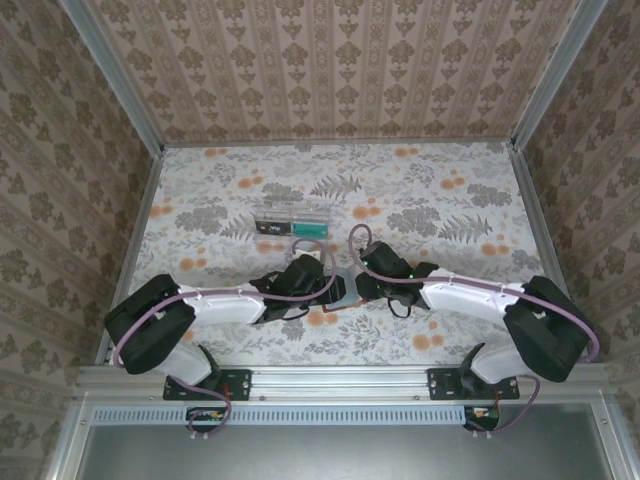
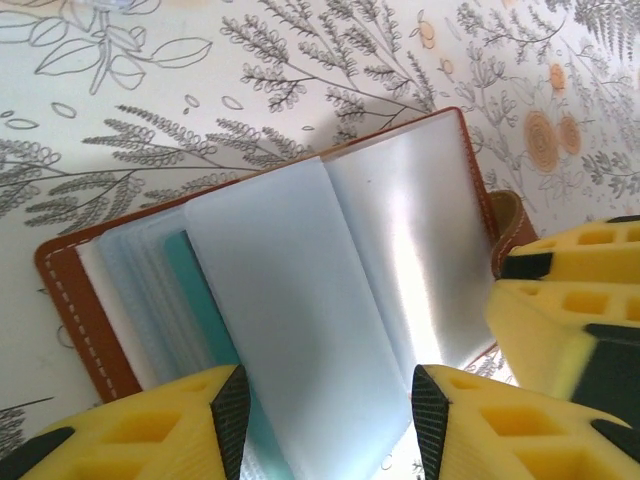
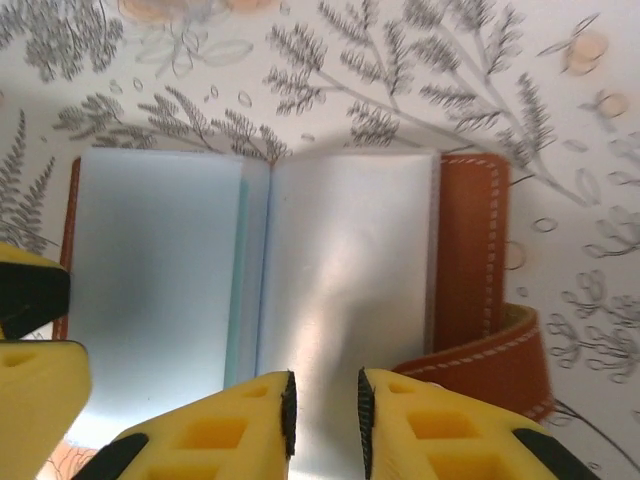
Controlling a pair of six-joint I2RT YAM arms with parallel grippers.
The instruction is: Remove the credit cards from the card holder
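So card holder lies open; left gripper jaws apart over sleeves (teal card showing), right gripper jaws nearly together, can't tell if pinching tbh.

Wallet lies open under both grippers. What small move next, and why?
Probably nudge the left gripper sideways onto the teal card: its jaws stand open astride a clear sleeve of the wallet, while the card sits tucked beside them.

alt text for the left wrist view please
An open brown card holder lies on a floral tablecloth, its frosted sleeves fanned and a teal card showing in one. The left gripper, jaws apart, straddles a sleeve's near edge; the right gripper's fingers sit at right.
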